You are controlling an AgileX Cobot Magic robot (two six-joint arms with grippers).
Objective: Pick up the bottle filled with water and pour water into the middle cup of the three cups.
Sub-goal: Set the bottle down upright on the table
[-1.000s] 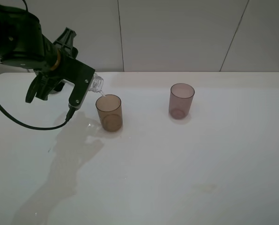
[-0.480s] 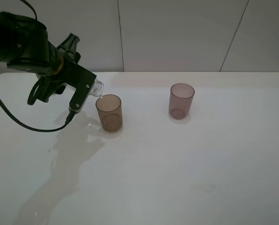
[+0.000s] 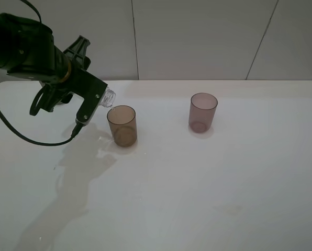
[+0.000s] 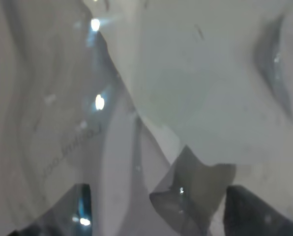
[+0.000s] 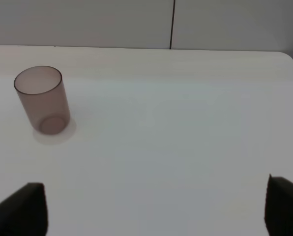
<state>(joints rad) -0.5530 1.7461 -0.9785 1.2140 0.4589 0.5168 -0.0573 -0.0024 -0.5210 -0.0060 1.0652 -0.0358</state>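
Exterior high view showed the left hand (image 3: 95, 98) clamped tight around the bottle (image 3: 108, 97), tipped with its neck just left of the middle cup (image 3: 122, 125) on the desk (image 3: 198, 183); the right hand (image 5: 151, 209) was spread wide, holding nothing.

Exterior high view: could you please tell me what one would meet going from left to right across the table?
left hand → neck of the bottle it grips, poking out to the right → amber-brown middle cup → mauve-purple cup
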